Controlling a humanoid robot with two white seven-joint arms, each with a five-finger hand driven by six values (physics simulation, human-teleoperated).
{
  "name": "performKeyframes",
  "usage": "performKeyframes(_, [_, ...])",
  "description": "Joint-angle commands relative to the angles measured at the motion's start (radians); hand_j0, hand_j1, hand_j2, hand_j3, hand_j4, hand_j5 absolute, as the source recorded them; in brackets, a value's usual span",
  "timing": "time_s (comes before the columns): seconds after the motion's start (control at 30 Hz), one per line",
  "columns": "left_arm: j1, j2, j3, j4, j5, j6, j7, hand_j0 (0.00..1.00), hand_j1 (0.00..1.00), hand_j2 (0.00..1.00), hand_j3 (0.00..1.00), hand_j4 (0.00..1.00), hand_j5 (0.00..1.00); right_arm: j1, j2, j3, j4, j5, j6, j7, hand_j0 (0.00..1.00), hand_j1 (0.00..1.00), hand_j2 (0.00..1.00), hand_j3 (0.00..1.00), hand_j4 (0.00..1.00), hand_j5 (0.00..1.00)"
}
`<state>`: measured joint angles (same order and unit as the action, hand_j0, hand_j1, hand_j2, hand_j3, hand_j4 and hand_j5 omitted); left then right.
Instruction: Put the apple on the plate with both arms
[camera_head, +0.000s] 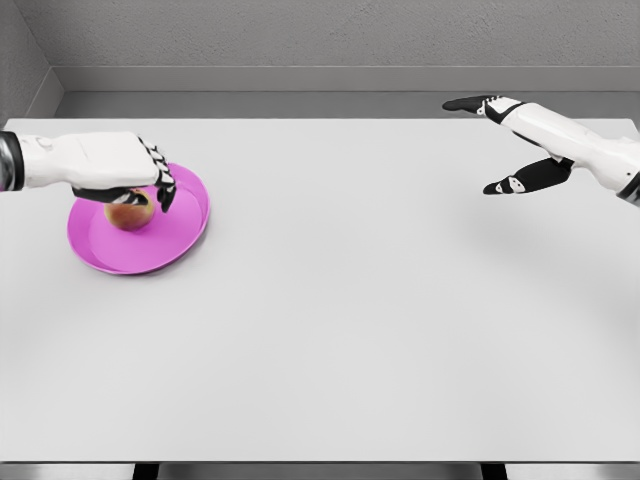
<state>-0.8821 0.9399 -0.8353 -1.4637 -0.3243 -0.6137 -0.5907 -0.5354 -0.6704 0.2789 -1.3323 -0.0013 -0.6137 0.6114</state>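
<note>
Apple (130, 213) sits on the pink plate (175, 240), a little left of the plate's middle, at the far left of the white table (350, 330). The left hand (125, 175) reaches in from the left edge and hangs over the fruit, palm down. Its dark-tipped fingers (163, 190) curl down around the apple's right side and the thumb runs along its top left, so the hand is closed around it; whether the fingers press on the skin or sit just off it cannot be told. The apple's underside appears to rest on the plate's surface.

Well apart, at the far right, the right hand (520, 145) is held above the table near its far edge. It is spread wide and has hold of nothing: the fingers (470, 103) point left and far, and the thumb (510, 183) juts down and left.
</note>
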Motion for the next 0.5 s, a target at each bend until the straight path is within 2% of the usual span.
performKeyframes(0.0, [0.000,-0.001,0.002,0.020,0.007,0.003,0.000,0.54,0.54,0.54,0.54,0.54,0.54,0.000,-0.001,-0.001,-0.001,-0.008,0.003,0.000,1.00,1.00,1.00,1.00,1.00,1.00])
performKeyframes(0.07, [0.000,-0.001,0.002,0.019,0.008,0.003,0.002,0.62,0.62,0.62,0.62,0.62,0.62,0.000,-0.001,-0.001,-0.001,-0.008,0.003,0.000,1.00,1.00,1.00,1.00,1.00,1.00])
performKeyframes(0.1, [0.000,-0.004,0.001,0.019,0.010,0.003,0.003,0.71,0.71,0.71,0.71,0.71,0.71,0.000,-0.001,-0.001,-0.002,-0.008,0.003,0.000,1.00,1.00,1.00,1.00,1.00,1.00])
performKeyframes(0.13, [0.000,-0.012,0.002,0.019,0.028,0.003,0.008,0.84,0.84,0.84,0.84,0.84,0.84,0.000,-0.001,-0.001,-0.002,-0.008,0.003,0.000,1.00,1.00,1.00,1.00,1.00,1.00])
performKeyframes(0.17, [-0.005,-0.013,0.002,0.019,0.082,0.003,0.008,0.98,0.98,0.98,0.98,0.98,0.98,0.000,-0.001,-0.001,-0.002,-0.008,0.003,0.000,1.00,1.00,1.00,1.00,1.00,1.00])
performKeyframes(0.23, [-0.014,-0.033,0.004,0.006,0.185,0.003,0.012,1.00,1.00,1.00,1.00,1.00,1.00,0.000,-0.001,0.000,-0.002,-0.008,0.003,0.000,1.00,1.00,1.00,1.00,1.00,1.00])
performKeyframes(0.27, [-0.008,-0.081,0.001,0.002,0.270,0.003,0.012,1.00,1.00,1.00,1.00,1.00,1.00,0.000,-0.001,-0.001,-0.001,-0.008,0.003,0.000,1.00,1.00,1.00,1.00,1.00,1.00])
performKeyframes(0.3, [-0.011,-0.121,-0.001,-0.003,0.281,0.003,0.012,1.00,1.00,1.00,1.00,1.00,1.00,0.000,-0.001,-0.001,-0.001,-0.008,0.003,0.000,1.00,1.00,1.00,1.00,1.00,1.00])
performKeyframes(0.37, [-0.012,-0.312,-0.004,-0.007,0.281,0.003,0.009,1.00,1.00,1.00,1.00,1.00,1.00,0.000,-0.001,0.000,-0.002,-0.008,0.003,0.000,1.00,1.00,1.00,1.00,1.00,1.00])
performKeyframes(0.43, [-0.012,-0.392,-0.007,-0.003,0.278,0.003,0.008,1.00,1.00,1.00,1.00,1.00,1.00,0.000,-0.003,-0.001,-0.001,-0.008,0.003,0.000,1.00,1.00,1.00,1.00,1.00,1.00])
performKeyframes(0.47, [-0.012,-0.403,-0.007,0.000,0.277,0.003,0.008,1.00,1.00,1.00,1.00,1.00,1.00,0.000,-0.003,0.000,-0.002,-0.008,0.003,0.000,1.00,1.00,1.00,1.00,1.00,1.00])
